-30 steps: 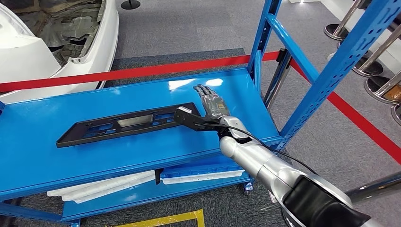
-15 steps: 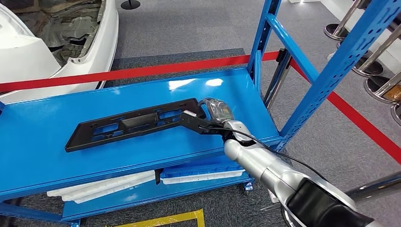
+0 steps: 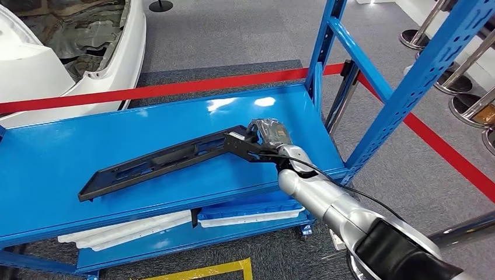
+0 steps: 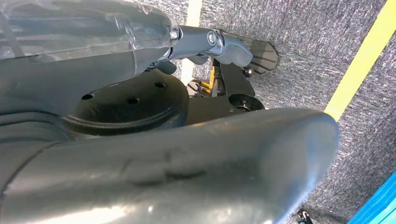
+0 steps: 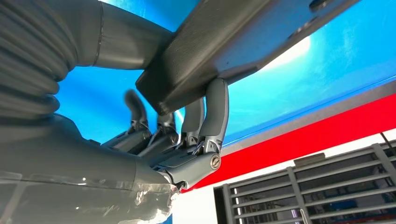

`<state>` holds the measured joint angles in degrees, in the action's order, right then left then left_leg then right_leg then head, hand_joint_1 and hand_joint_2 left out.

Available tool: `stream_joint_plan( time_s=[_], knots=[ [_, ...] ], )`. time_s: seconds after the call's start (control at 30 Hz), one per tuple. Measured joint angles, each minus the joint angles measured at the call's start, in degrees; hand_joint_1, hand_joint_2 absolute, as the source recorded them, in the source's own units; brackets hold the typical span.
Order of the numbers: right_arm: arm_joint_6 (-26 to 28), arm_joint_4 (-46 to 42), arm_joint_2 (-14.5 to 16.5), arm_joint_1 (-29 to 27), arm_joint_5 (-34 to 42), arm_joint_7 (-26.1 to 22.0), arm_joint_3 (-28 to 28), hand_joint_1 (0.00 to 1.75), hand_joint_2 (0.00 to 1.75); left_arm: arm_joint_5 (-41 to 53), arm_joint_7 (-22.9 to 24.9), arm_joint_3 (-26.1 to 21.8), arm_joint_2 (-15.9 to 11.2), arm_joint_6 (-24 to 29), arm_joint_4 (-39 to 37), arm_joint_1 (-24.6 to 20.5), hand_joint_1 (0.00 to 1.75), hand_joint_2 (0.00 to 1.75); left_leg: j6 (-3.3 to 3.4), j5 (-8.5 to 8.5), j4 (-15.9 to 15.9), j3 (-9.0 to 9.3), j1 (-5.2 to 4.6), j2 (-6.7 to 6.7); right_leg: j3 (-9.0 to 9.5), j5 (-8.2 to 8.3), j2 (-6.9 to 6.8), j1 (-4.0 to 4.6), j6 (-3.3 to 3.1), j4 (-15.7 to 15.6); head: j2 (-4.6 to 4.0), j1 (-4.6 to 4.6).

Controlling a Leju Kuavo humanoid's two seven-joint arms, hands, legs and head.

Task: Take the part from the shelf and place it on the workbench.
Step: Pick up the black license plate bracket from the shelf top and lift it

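left hand [image 4: 224, 46]: we see it hanging low over the grey carpet; we cannot tell if it is open or curled.
right hand [image 3: 265, 135]: we see its fingers [image 5: 215, 109] wrapped around one end of the part.
part [image 3: 160, 158]: long and black, its held end lifted, its far end touching the blue shelf [image 3: 58, 146].
red tape [image 3: 163, 89]: stretched behind the shelf.
white car [image 3: 41, 64]: past the tape.

upright post [image 3: 320, 55]: behind right hand [image 3: 265, 135] | shelf [image 3: 70, 146]: open leftward | red tape [image 3: 163, 89]: beyond
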<state>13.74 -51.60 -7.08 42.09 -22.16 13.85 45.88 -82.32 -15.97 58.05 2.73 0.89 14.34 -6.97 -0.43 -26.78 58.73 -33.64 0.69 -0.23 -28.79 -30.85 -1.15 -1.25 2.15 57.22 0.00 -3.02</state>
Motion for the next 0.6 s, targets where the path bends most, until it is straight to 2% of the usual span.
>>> stream_joint_plan(
  time_s=[0.03,0.17,0.3,0.6],
  knots=[
    [-0.01,0.0,0.0,0.0,-0.01,-0.01,-0.01,1.75,1.75,-0.01,0.0,0.0,0.01,0.0,0.0,0.0,0.0,0.0,0.0,0.0,0.0,0.0,0.0,0.0,0.0,0.0,0.0,0.0,0.0,0.0,0.0,0.0],
    [-0.64,0.07,0.0,0.06,0.2,-0.32,-0.02,0.01,1.75,-0.15,0.08,0.0,-0.01,0.01,0.0,0.0,0.0,0.0,-0.01,0.0,0.0,0.03,0.0,0.02,0.0,0.0,0.06,0.0,0.0,0.01,0.0,0.01],
    [-2.4,0.42,0.02,-0.01,1.33,-1.08,-0.04,0.0,1.75,-0.3,0.5,0.0,-0.01,0.08,0.0,-0.01,0.0,0.0,-0.01,0.0,0.01,0.02,-0.01,0.02,-0.01,0.01,0.05,0.0,-0.01,0.05,0.0,0.01],
    [-2.7,0.55,0.07,0.0,1.46,-1.17,-0.04,0.0,1.75,-0.39,0.6,0.0,0.01,0.11,0.0,-0.01,0.0,0.0,-0.01,-0.01,0.0,0.01,-0.02,0.01,-0.01,0.0,0.05,0.01,-0.01,0.05,0.0,0.0]
  ],
)
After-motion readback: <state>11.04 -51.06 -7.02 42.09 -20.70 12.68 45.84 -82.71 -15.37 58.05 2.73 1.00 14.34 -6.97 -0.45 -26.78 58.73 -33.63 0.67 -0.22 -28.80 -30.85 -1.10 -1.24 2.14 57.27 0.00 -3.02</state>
